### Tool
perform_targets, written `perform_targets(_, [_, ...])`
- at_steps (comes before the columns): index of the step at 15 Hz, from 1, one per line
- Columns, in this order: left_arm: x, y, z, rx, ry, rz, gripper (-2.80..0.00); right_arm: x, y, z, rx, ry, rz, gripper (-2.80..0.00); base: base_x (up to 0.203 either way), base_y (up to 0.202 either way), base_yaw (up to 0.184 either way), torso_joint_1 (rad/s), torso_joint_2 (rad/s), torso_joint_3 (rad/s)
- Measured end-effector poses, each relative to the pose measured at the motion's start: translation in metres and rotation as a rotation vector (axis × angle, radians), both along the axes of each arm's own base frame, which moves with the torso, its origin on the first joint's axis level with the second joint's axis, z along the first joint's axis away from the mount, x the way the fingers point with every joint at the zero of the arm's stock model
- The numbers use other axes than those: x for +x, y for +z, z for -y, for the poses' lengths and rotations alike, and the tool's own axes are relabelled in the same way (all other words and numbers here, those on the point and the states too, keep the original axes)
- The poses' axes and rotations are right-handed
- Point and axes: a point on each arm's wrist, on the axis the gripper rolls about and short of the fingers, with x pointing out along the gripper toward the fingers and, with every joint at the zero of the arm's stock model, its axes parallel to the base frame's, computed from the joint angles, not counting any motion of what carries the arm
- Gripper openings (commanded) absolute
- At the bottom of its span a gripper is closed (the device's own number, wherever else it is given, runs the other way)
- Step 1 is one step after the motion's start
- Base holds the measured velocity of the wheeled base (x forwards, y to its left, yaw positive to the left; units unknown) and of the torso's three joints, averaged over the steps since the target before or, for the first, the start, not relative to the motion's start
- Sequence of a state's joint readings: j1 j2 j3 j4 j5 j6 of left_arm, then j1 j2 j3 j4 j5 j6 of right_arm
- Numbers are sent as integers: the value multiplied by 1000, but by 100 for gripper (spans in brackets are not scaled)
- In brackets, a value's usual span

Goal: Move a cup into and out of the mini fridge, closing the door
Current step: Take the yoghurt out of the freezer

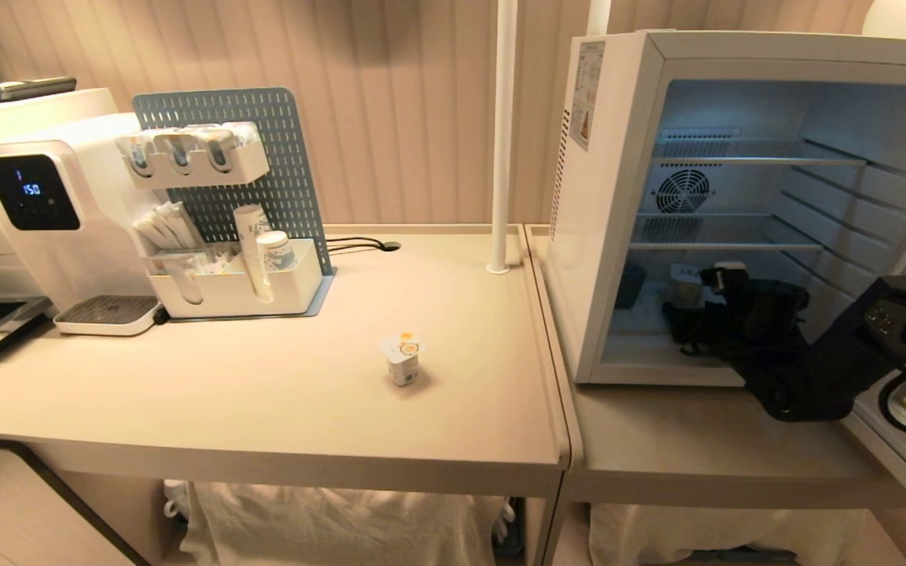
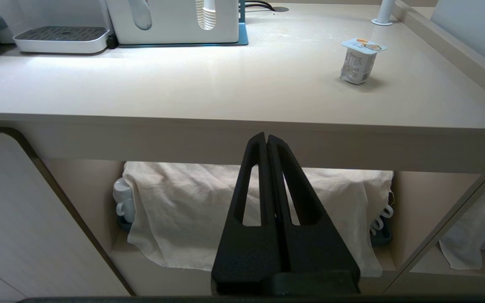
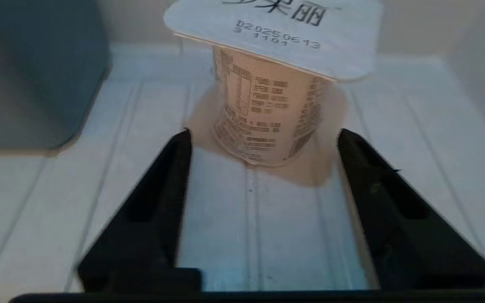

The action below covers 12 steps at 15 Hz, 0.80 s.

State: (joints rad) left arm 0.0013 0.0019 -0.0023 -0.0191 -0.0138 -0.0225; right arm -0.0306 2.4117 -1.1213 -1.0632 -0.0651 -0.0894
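- Reaching into the mini fridge [image 1: 618, 196], the right gripper [image 3: 263, 147] sits low over the fridge's ribbed white floor, its two black fingers [image 3: 158, 202] spread wide and clasping nothing.
- A foil-lidded cup [image 3: 267, 109] stands upright on the fridge floor just beyond the fingertips, apart from both of them.
- A dark blue-grey block [image 3: 36, 71] rests on the fridge floor to one side of that cup.
- The right arm [image 1: 815, 354] passes through the fridge's open front, below the two wire shelves [image 1: 736, 161] and the rear fan [image 1: 683, 191].
- A second cup [image 1: 403, 360], also foil-lidded, stands upright on the beige table [image 1: 264, 393] well apart from the fridge, on its vent-slot side.
- The left gripper [image 2: 266, 139] hangs below the table's front edge, its fingers pressed together and empty, facing a white cloth [image 2: 183, 210] under the table.
- A water dispenser [image 1: 36, 204] and a pegboard organiser [image 1: 225, 204] stand at the table's far end from the fridge.
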Motion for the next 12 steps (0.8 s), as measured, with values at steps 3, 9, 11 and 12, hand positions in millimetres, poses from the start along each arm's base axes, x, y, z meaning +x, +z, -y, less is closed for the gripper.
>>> perform_targets(3, [0,0,0,0,0,0,-280,17,-5,1,1,-4,-6,0,0,0,0,0,0,0])
perform_targets(9, [0,0,0,0,1,0,-280,42,-25,4,-10,-52,-38,0,0,0,0,0,0,0])
perform_targets(11, [0,0,0,0,0,0,-280,46,-29,4,-10,-53,-49,0,0,0,0,0,0,0])
perform_targets(12, [0,0,0,0,0,0,-280,48,-31,5,-9,-55,-55,0,0,0,0,0,0,0])
